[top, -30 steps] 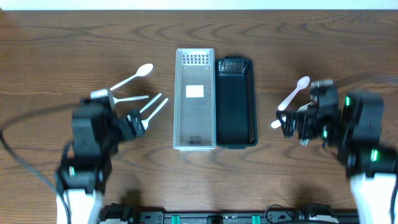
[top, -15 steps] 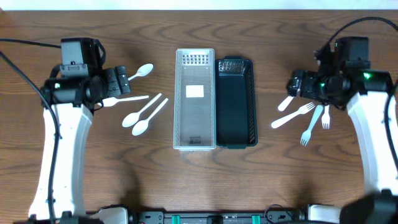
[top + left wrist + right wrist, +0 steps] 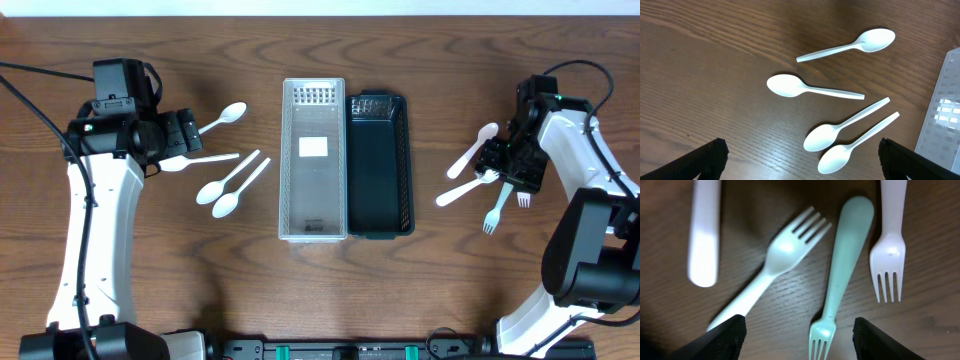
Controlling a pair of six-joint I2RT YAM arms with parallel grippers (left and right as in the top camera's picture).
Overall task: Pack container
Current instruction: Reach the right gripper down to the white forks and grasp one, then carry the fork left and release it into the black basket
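A clear container (image 3: 313, 160) and a black basket (image 3: 380, 165) lie side by side mid-table. Several white spoons (image 3: 228, 180) lie left of them, also in the left wrist view (image 3: 810, 87). My left gripper (image 3: 195, 128) (image 3: 805, 165) hovers open above these spoons, holding nothing. On the right lie a spoon (image 3: 475, 150), two white forks (image 3: 775, 265) (image 3: 890, 245) and a pale green fork (image 3: 840, 280) (image 3: 497, 208). My right gripper (image 3: 500, 165) (image 3: 807, 340) is low over the forks. Its jaws stand apart either side of the green fork's tines, not touching it.
The corner of the clear container (image 3: 945, 115) shows at the right edge of the left wrist view. A white label (image 3: 313, 147) lies inside the clear container. Bare wooden table (image 3: 320, 290) lies in front of both containers.
Both arms were already at the cutlery piles. The right gripper then dropped onto the forks and its jaws narrowed. The left gripper stayed wide open.
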